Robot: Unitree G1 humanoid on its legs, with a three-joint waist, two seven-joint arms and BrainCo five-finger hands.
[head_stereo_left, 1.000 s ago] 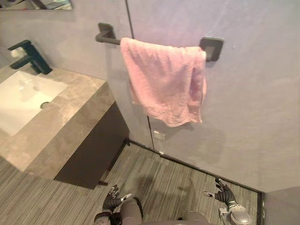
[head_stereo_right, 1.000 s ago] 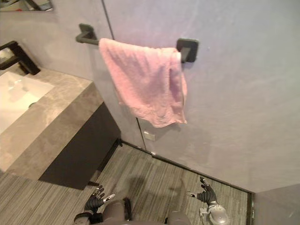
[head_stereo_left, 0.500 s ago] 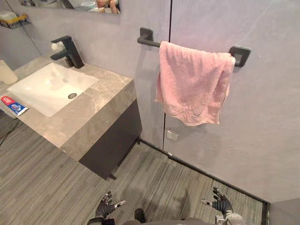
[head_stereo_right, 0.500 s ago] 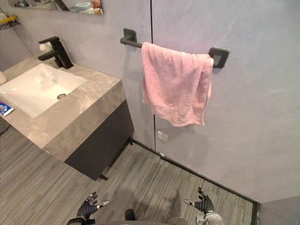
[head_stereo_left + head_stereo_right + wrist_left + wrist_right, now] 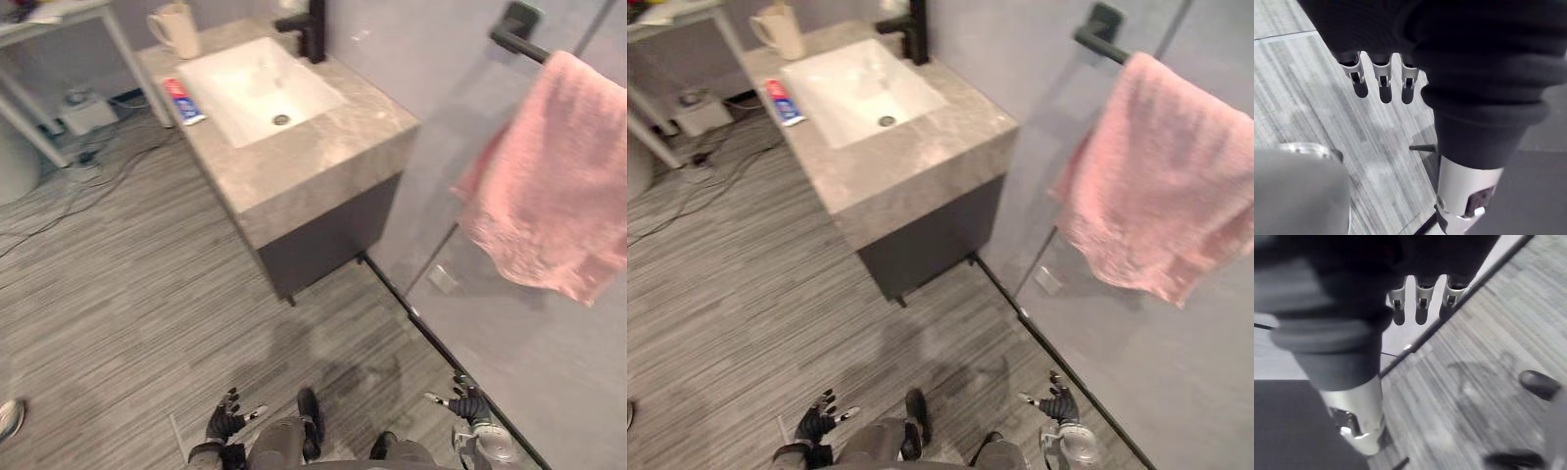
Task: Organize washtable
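Left eye view, nearest first: the left hand (image 5: 225,423) hangs low over the grey plank floor (image 5: 147,294), fingers spread and loosely straight, holding nothing. Its wrist view shows the fingers (image 5: 1382,72) straight above bare planks. The right hand (image 5: 468,406) hangs on the other side, near the foot of the grey wall (image 5: 431,108), fingers splayed and empty. In its own wrist view they (image 5: 1418,296) point straight out over the floor.

Farther off, well apart from both hands, the washtable stands against that wall: a stone counter (image 5: 313,147) on a dark cabinet (image 5: 328,235). A white sink (image 5: 260,86) is set into the top, with a black tap (image 5: 306,24) at its back edge. A toothpaste tube (image 5: 183,101) lies flat on the counter just beside the sink's left rim. Beyond the tube, a cream cup (image 5: 176,29) stands upright at the far corner.

To the right, a pink towel (image 5: 558,206) is draped over a black bar (image 5: 514,29) on the wall.
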